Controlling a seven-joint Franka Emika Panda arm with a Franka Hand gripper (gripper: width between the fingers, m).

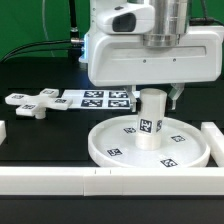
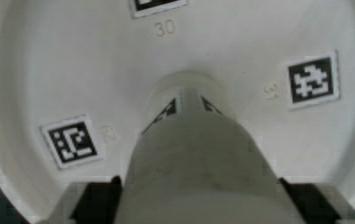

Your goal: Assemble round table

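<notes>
Gripping leg upright at centre of disc.
Clenched gripper on leg, fingers pressed to both its sides; noted cross-shaped base flat beside marker board, toward exterior view's left, well apart from disc.

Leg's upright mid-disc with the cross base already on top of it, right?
No. The leg stands upright on the disc, but the cross base lies on the table at the exterior view's left; the exterior view shows it.
</notes>
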